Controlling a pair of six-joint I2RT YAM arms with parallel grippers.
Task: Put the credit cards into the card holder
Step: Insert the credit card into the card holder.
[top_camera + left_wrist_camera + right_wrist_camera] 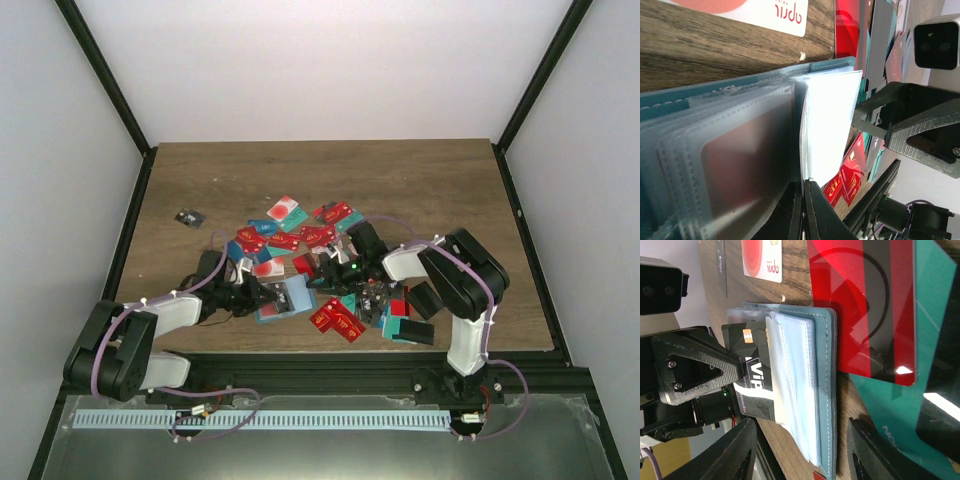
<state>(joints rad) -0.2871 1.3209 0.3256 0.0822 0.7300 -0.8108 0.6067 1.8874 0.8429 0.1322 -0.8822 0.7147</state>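
Observation:
The teal-blue card holder (285,298) lies open on the table, its clear sleeves fanned out. My left gripper (258,296) is shut on a black VIP card, pinched between the jaws (804,184). The black VIP card (752,375) sits part way in a sleeve. My right gripper (801,440) is open, its fingers on either side of the holder's (826,370) near end. Credit cards (300,235), mostly red with some teal, are scattered behind and to the right. A white card with a red blot (762,257) lies beyond the holder.
A red card (860,305) and a teal card (932,335) lie right beside the holder. Two red cards (340,322) lie near the front edge. Black blocky cases (420,315) sit by the right arm. A small dark object (187,217) lies apart at the left.

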